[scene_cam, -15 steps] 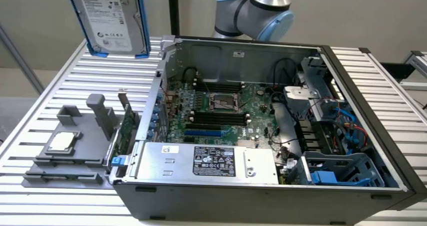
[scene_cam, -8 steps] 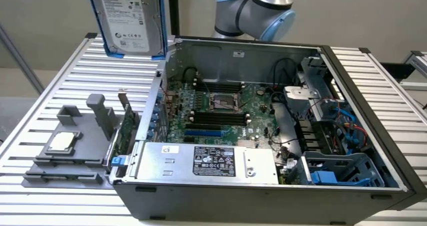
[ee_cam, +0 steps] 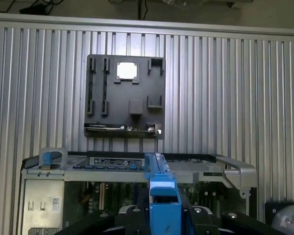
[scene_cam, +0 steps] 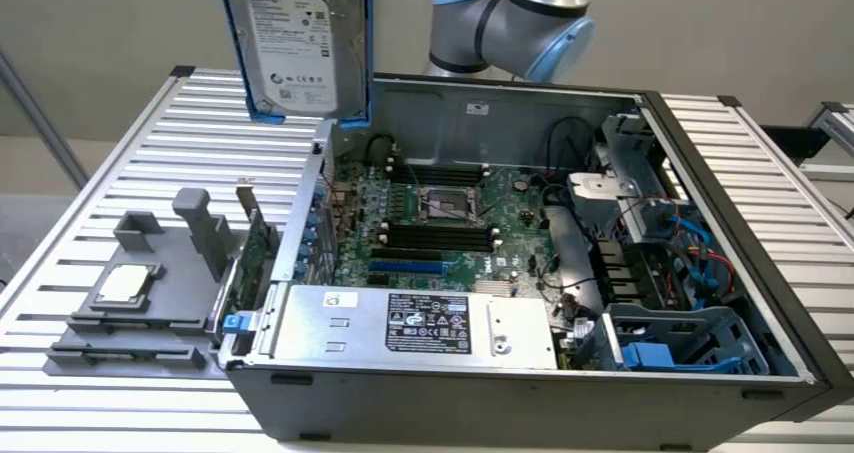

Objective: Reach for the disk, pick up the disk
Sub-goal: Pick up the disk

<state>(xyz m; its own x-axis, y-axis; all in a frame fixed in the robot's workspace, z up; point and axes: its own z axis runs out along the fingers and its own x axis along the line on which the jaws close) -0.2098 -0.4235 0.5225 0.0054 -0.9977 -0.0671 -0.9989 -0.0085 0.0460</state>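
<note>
The disk, a silver-grey hard drive with a white label in a bright blue frame, hangs upright in the air above the left wall of the open computer case in the exterior view. In the wrist view the disk's blue frame edge runs straight out from between the black fingers, and my gripper is shut on it. The arm's blue-capped joints stand behind the case.
The open computer case holds a motherboard and a silver box with a black label. A grey fixture with a small silver chip lies on the slatted metal table at the exterior view's left.
</note>
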